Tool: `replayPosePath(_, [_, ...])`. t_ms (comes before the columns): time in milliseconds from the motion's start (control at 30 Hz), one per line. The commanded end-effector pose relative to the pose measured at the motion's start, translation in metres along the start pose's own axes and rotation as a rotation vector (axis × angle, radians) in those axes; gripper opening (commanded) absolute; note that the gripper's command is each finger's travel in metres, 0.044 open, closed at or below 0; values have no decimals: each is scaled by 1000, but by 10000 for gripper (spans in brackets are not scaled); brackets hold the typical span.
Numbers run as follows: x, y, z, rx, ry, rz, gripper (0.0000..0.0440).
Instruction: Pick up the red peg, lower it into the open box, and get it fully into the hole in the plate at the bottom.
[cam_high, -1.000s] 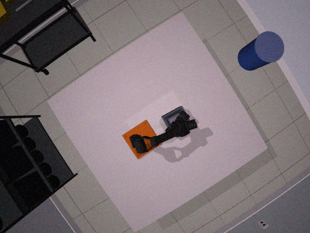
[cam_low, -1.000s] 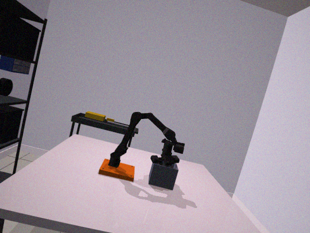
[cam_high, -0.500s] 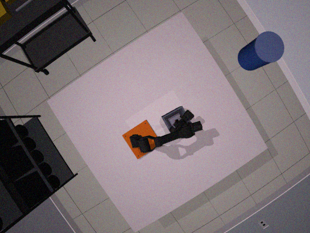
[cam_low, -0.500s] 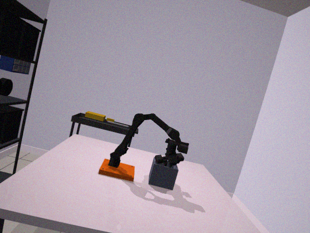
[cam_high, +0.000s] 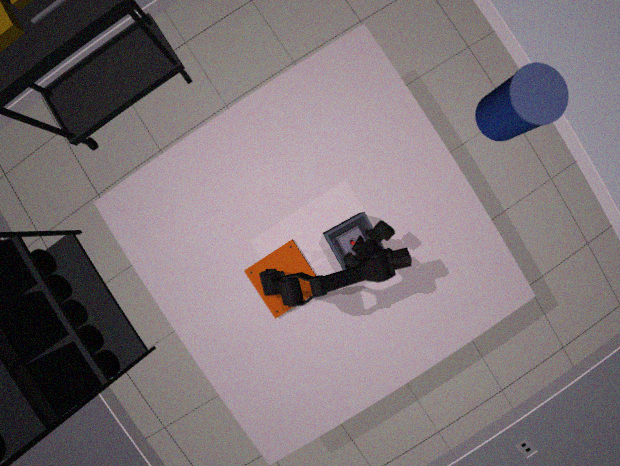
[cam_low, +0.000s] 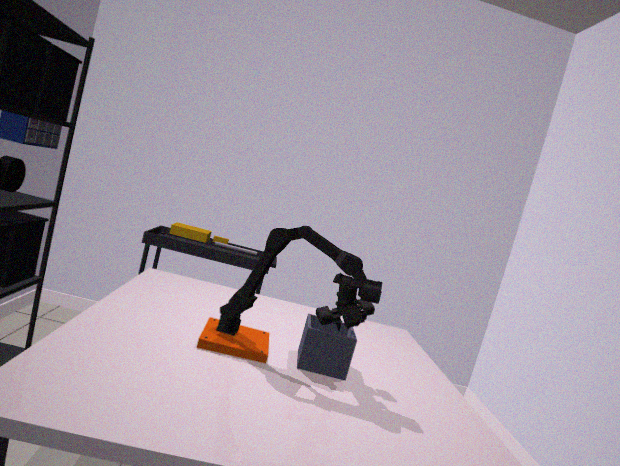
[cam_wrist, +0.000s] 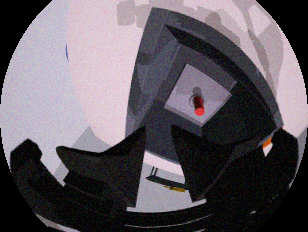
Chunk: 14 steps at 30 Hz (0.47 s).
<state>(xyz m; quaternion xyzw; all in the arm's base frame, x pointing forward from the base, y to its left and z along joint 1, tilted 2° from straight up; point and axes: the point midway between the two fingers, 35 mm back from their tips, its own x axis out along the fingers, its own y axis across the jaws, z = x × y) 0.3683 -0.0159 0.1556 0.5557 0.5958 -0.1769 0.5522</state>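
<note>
Inside the box (cam_high: 345, 223) (cam_low: 326, 353) (cam_wrist: 200, 26), the red peg (cam_high: 352, 243) (cam_wrist: 199, 106) stood on the plate (cam_high: 356, 233) (cam_wrist: 181, 92), seating uncertain, below released, parted fingers (cam_high: 358, 243) (cam_low: 338, 324), which needed centring over it before a straight, gentle regrasp.

Tilts the gripper (cam_high: 353, 249) (cam_low: 344, 326) (cam_wrist: 158, 129) more, shifting it away from the orange base plate (cam_high: 283, 255) (cam_low: 256, 343) (cam_wrist: 267, 142). Exposes the red peg (cam_high: 352, 243) (cam_wrist: 199, 106) to the top view.
</note>
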Motion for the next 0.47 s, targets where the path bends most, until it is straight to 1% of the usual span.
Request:
replayPosePath(0, [-1, 4, 2, -10, 21, 17, 138])
replayPosePath(433, [-5, 16, 10, -62, 66, 80, 135])
